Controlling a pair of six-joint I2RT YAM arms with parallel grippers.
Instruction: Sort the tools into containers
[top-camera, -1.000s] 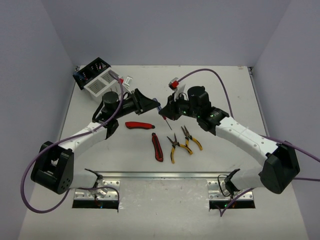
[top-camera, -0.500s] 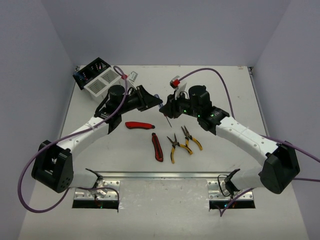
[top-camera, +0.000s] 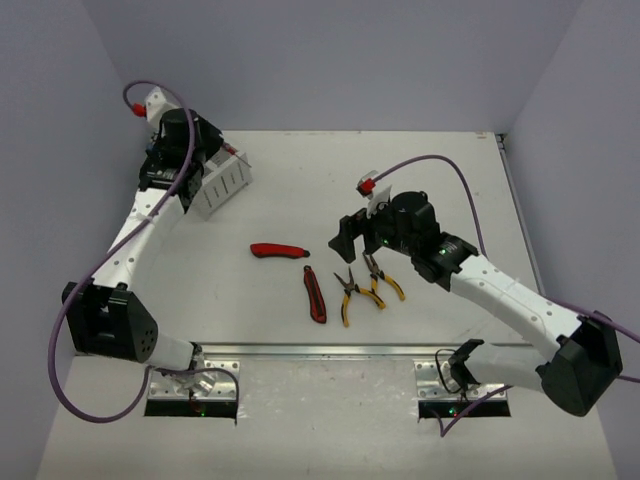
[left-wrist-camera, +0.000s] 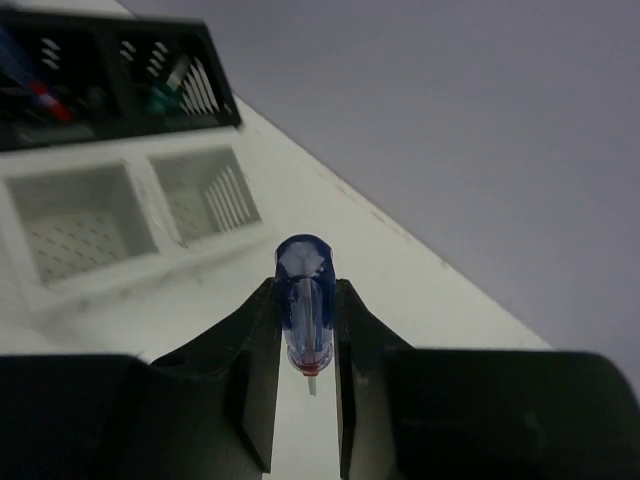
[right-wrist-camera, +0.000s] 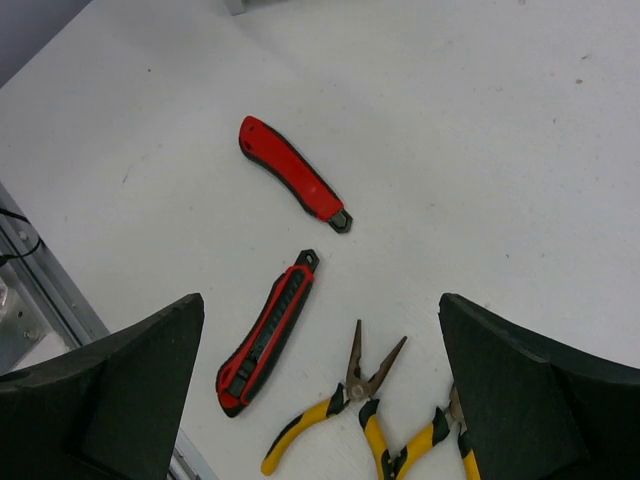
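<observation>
My left gripper (left-wrist-camera: 306, 300) is shut on a blue slim screwdriver (left-wrist-camera: 304, 265) with a red collar, held up near the containers. The white bins (left-wrist-camera: 130, 200) lie just ahead and the black bins (left-wrist-camera: 120, 75) beyond, with a blue-red screwdriver and something green inside. In the top view that gripper (top-camera: 165, 170) hangs over the containers (top-camera: 225, 182) at the far left. My right gripper (right-wrist-camera: 325, 320) is open and holds nothing. It hovers over two red-black utility knives (right-wrist-camera: 295, 188) (right-wrist-camera: 265, 335) and two yellow-handled pliers (right-wrist-camera: 345, 400) (right-wrist-camera: 430, 445).
The knives (top-camera: 278, 250) (top-camera: 315, 294) and pliers (top-camera: 350, 290) lie mid-table in front of my right gripper (top-camera: 345, 238). A metal rail (top-camera: 330, 350) runs along the near edge. Purple cables loop off both arms. Grey walls close in the table.
The two grippers met at mid-table on the blue screwdriver. The right one opened and let go; the left arm swung it far left to the containers. The right arm drew back slightly.
</observation>
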